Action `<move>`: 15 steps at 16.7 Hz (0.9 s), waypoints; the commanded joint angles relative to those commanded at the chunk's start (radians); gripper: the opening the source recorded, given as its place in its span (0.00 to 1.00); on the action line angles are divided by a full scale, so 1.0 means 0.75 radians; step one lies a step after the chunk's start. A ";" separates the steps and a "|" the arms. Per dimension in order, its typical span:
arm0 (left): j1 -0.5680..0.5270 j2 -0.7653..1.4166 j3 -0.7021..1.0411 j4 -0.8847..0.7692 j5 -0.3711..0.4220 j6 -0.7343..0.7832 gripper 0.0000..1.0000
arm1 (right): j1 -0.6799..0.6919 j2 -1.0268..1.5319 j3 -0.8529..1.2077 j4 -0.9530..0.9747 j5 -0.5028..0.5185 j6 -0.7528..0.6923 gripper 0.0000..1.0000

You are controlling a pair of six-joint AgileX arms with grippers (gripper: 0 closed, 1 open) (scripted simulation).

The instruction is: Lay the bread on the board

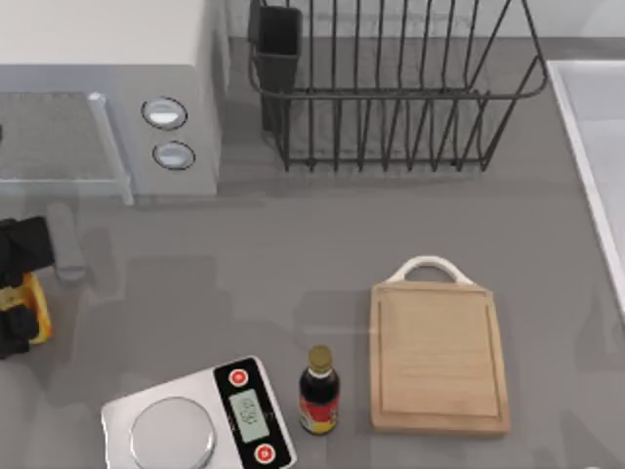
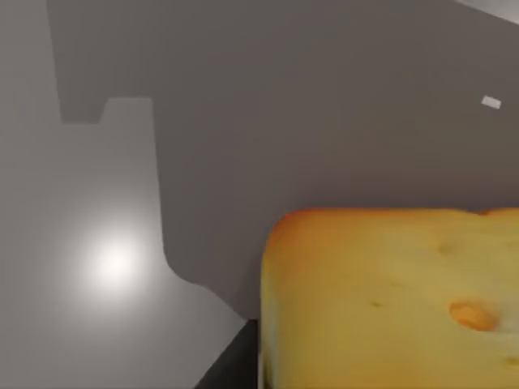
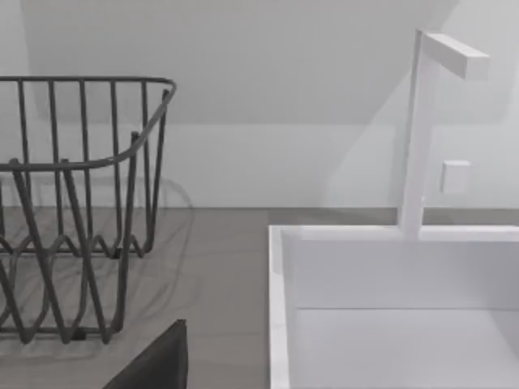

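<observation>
The bread is a golden-yellow chunk with an orange-brown crust at the far left edge of the table. My left gripper is shut on it, with black parts on both sides of the chunk. In the left wrist view the bread looms very close, its porous pale face showing above the grey table. The board, light wood with an edge groove and a white loop handle, lies flat at the right of the table's middle, far from the bread. A dark part of my right gripper shows while that arm stays parked off the right side.
A silver-and-black kitchen scale and a dark sauce bottle stand between the bread and the board. A microwave sits at the back left, a wire dish rack at the back, and a white sink on the right.
</observation>
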 joint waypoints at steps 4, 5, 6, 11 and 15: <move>0.000 0.000 0.000 0.000 0.000 0.000 0.02 | 0.000 0.000 0.000 0.000 0.000 0.000 1.00; 0.000 0.000 0.000 0.000 0.000 0.000 0.00 | 0.000 0.000 0.000 0.000 0.000 0.000 1.00; 0.000 0.000 0.000 0.000 0.000 0.000 0.00 | 0.000 0.000 0.000 0.000 0.000 0.000 1.00; 0.000 0.000 0.000 0.000 0.000 0.000 0.00 | 0.000 0.000 0.000 0.000 0.000 0.000 1.00; 0.000 -0.015 0.016 -0.022 0.000 0.000 0.00 | 0.000 0.000 0.000 0.000 0.000 0.000 1.00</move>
